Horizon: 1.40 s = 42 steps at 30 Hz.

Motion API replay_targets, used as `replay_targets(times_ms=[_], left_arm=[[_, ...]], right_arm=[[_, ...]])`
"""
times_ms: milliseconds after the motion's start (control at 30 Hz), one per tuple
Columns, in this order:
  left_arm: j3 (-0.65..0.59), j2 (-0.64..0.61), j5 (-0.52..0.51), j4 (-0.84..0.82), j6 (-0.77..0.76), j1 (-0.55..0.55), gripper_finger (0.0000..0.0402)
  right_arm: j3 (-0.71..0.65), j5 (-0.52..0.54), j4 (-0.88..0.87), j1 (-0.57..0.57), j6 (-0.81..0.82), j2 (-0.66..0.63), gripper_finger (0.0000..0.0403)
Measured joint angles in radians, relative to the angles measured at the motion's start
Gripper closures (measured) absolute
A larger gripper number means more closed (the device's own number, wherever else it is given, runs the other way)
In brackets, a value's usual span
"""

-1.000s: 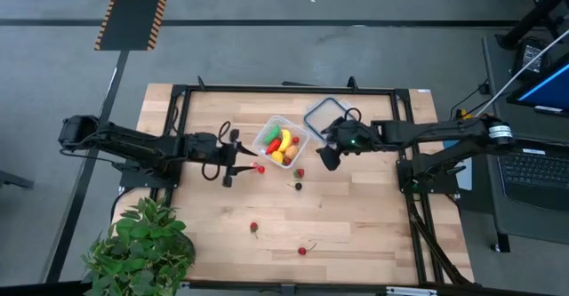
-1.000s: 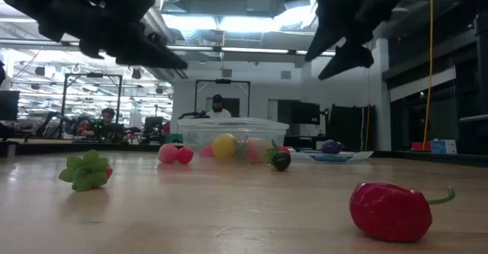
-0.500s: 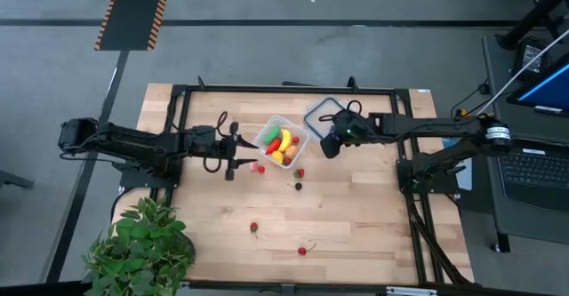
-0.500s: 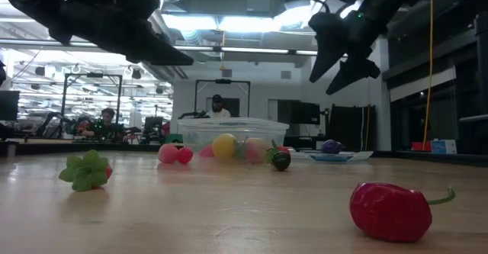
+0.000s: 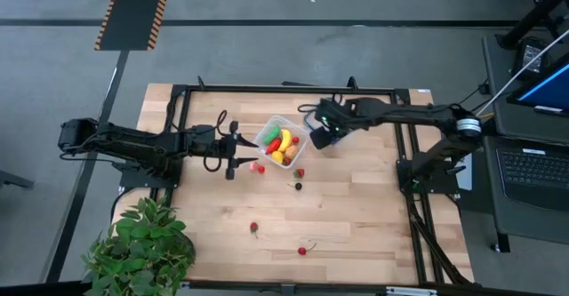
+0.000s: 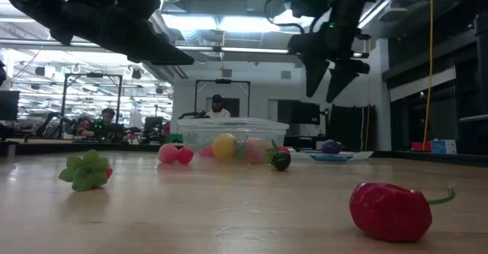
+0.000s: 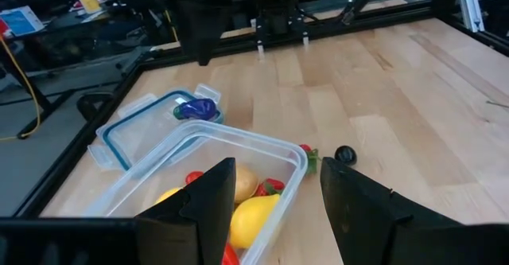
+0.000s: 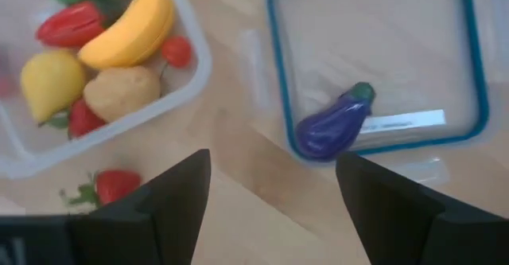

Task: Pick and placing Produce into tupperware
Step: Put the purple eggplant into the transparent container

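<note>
The clear square tub (image 5: 281, 140) is sitting mid-table, holding glossy toy produce (image 8: 127, 30). A purple eggplant (image 8: 332, 124) is lying on the blue-rimmed lid (image 8: 469, 54). The right gripper (image 5: 322, 134) is hovering open and empty; the left gripper (image 5: 236, 154) is waiting open beside the tub. Pale wooden planks (image 5: 356, 216) are lying under workshop lights.

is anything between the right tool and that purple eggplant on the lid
Nothing visible is. The right tool hangs open above the eggplant, which lies alone on the clear lid beside the tupperware.
</note>
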Motion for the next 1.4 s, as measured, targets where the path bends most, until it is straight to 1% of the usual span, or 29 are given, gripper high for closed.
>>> replay_targets(times_ms=[167,333,400,533,733,933,1400], left_arm=[[0.000,0.000,0.000,-0.006,0.000,0.000,0.0223],[0.000,0.000,0.001,-0.018,0.000,0.000,0.0223],[0.000,0.000,0.001,-0.021,-0.001,0.000,0.0223],[0.000,0.000,0.002,-0.021,0.000,0.000,0.0223],[0.000,0.000,0.003,-0.021,-0.001,-0.003,0.0223],[0.000,0.000,0.004,-0.021,0.000,-0.029,0.0223],[0.000,0.000,0.003,-0.028,0.000,-0.042,0.0223]], right_arm=[[0.082,0.000,-0.091,-0.045,0.082,0.085,0.0131],[0.088,-0.002,-0.161,-0.098,0.159,0.126,0.0131],[0.087,-0.030,-0.182,-0.114,0.201,0.132,0.0131],[0.075,-0.080,-0.154,-0.124,0.205,0.138,0.0131],[0.075,-0.083,-0.119,-0.124,0.245,0.138,0.0131],[0.075,-0.082,-0.113,-0.124,0.276,0.152,0.0131],[0.074,-0.103,-0.087,-0.136,0.279,0.218,0.0131]])
